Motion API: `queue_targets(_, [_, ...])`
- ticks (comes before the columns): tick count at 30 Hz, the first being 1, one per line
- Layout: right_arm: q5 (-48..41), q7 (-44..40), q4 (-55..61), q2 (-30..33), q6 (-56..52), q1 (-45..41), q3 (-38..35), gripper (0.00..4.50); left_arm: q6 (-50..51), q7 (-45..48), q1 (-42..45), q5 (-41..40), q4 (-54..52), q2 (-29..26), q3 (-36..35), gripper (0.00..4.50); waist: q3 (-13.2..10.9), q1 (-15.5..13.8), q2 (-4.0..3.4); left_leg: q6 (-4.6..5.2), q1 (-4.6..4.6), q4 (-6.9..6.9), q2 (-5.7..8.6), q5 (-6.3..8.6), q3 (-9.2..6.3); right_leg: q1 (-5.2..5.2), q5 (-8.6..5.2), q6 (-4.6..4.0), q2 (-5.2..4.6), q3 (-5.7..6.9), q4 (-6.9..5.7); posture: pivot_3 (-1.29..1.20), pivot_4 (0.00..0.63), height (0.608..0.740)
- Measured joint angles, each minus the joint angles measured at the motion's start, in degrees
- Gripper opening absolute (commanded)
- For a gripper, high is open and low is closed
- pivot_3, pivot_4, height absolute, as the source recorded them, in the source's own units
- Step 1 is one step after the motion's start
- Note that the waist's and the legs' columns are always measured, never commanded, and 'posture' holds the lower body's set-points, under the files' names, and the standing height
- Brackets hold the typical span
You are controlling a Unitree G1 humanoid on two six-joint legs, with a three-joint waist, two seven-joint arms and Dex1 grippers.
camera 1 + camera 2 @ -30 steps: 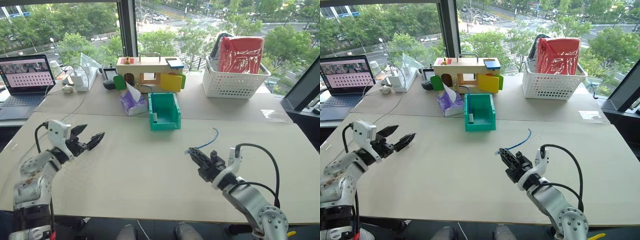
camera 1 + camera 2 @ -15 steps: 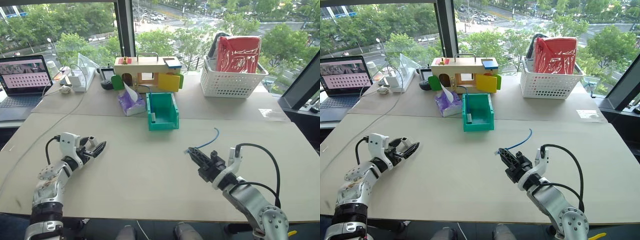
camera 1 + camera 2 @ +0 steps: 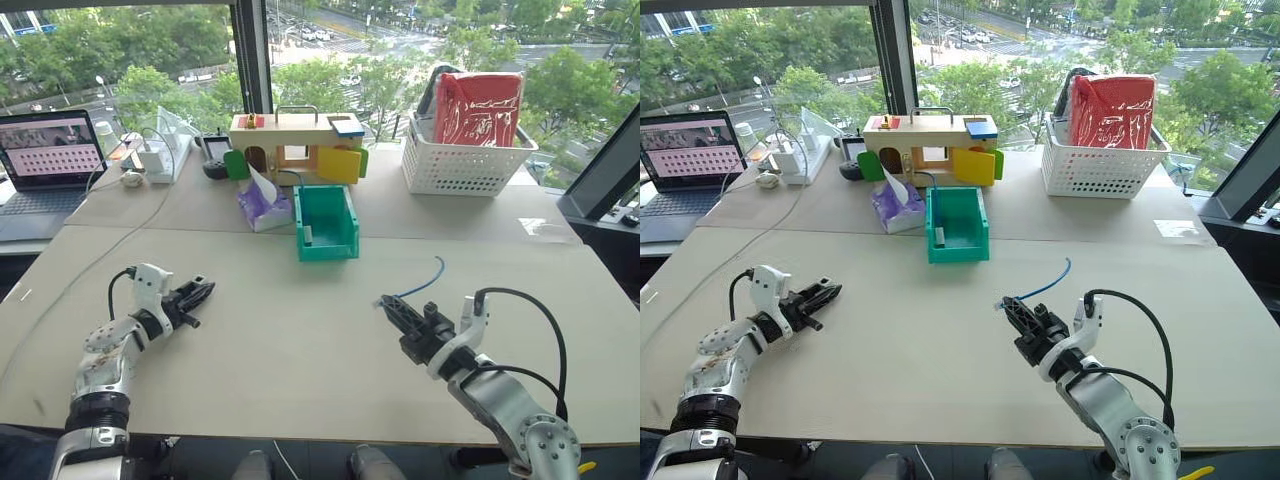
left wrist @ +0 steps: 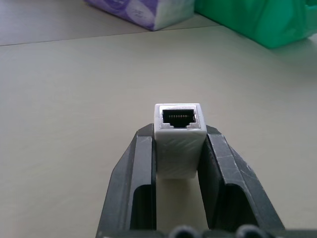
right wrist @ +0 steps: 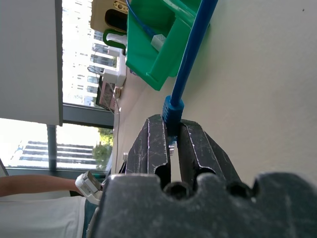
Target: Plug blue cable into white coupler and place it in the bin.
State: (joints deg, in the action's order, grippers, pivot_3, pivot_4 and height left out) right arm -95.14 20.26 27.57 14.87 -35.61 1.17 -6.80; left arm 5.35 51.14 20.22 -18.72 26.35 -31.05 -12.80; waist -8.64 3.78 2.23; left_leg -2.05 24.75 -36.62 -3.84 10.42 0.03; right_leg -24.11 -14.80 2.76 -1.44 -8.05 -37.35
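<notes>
Both claws gripping, left claw (image 4: 178,148) newly clamped on white coupler (image 4: 178,136), lower than before, right claw (image 5: 171,141) unmoved, pinching blue cable (image 5: 190,54)

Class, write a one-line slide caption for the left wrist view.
Left tool shut on the white coupler, socket facing up above the table.

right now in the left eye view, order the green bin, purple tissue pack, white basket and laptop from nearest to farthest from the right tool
1. Green bin, ahead and slightly left of the right tool.
2. Purple tissue pack, just left of the bin.
3. White basket, far right.
4. Laptop, far left edge.
</notes>
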Motion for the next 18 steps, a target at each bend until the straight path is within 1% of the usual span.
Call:
queue_targets(2, [1.8, -0.4, 0.5, 0.9, 0.1, -0.3, 0.0, 0.0, 3.5, 2.1, -1.0, -1.2, -5.3, 0.8, 2.6, 0.64, 0.0, -0.1, 0.0, 0.0, 0.01, 0.0, 0.01, 0.0, -0.01, 0.0, 0.0, 0.0, -0.01, 0.0, 0.0, 0.0, 0.15, 0.733])
queue_targets(4, [4.0, -1.1, 0.7, 2.1, 0.1, -0.9, 0.0, 0.0, 6.3, 3.5, -1.3, -1.2, -11.0, 2.4, 7.1, 0.64, 0.0, -0.3, 0.0, 0.0, 0.01, 0.0, 0.03, 0.0, -0.01, 0.02, 0.01, 0.01, -0.02, 0.0, 0.01, 0.0, 0.15, 0.733])
queue_targets(7, [7.6, -2.5, 1.1, 3.2, 0.0, -1.8, 1.3, 0.0, 8.2, 2.2, -0.5, 1.9, -16.2, 5.5, 14.4, 0.64, 0.0, -0.4, 0.01, 0.0, 0.0, 0.0, 0.04, 0.0, -0.01, 0.02, 0.01, 0.02, 0.01, -0.01, 0.02, 0.0, 0.15, 0.733])
queue_targets(9, [10.0, -3.2, 1.3, 3.6, 0.0, -2.5, 1.7, 0.0, 8.3, 1.0, 0.8, 4.4, -17.3, 6.8, 18.0, 0.64, 0.0, 0.1, 0.01, 0.0, -0.03, 0.0, 0.02, 0.0, -0.01, 0.0, 0.01, 0.02, 0.06, -0.05, -0.06, 0.0, 0.15, 0.733])
queue_targets(13, [14.8, -4.9, 1.3, 4.9, -0.1, -3.2, 1.9, 0.0, 7.6, 0.2, 2.5, 5.8, -18.4, 9.8, 21.0, 0.64, 0.0, 0.2, 0.01, 0.0, -0.06, 0.0, 0.03, 0.0, -0.01, -0.01, 0.0, 0.03, 0.06, -0.08, -0.12, 0.0, 0.15, 0.733])
queue_targets(18, [20.8, -7.0, 1.8, 7.0, -2.1, -3.2, 4.3, 0.0, 4.0, 4.1, 2.7, 7.9, -17.6, 11.6, 27.1, 0.64, 0.0, 0.0, 0.01, 0.0, -0.05, 0.0, 0.08, 0.0, -0.01, 0.0, 0.0, 0.04, 0.05, -0.09, -0.11, 0.0, 0.15, 0.733])
